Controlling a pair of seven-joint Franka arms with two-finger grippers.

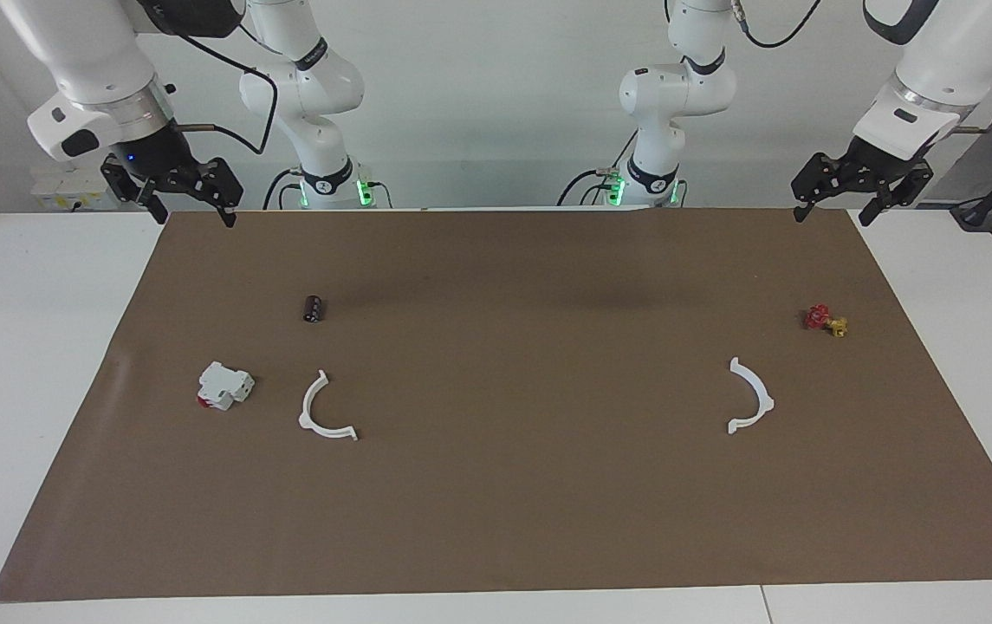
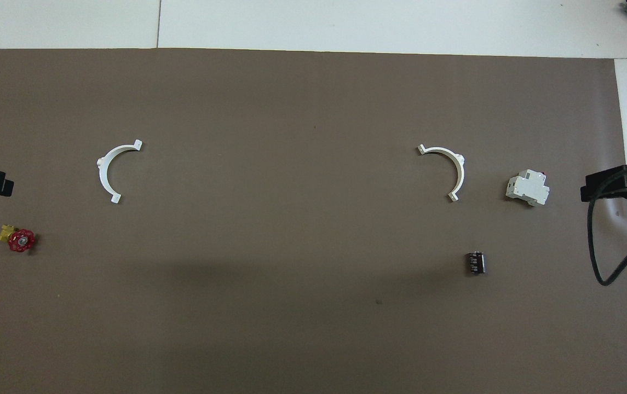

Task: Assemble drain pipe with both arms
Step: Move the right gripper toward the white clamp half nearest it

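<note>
Brown mat (image 1: 496,520) on white table (image 1: 28,390), white-and-red blocky part (image 1: 224,386), small black cylinder (image 1: 314,308), red-and-yellow valve (image 1: 825,321)

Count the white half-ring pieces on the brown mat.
2. One thin white plastic half-ring arc lies beside the blocky white-and-red part, toward the right arm's end. The other white arc lies toward the left arm's end. None seems hidden.

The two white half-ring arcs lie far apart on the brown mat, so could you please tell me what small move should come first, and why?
Probably lower each open claw onto the half-ring at its own end: the left claw toward one arc, the right claw toward the other arc. Both claws hang empty at the mat's edge nearest the robots, and neither arc is touched yet.
</note>
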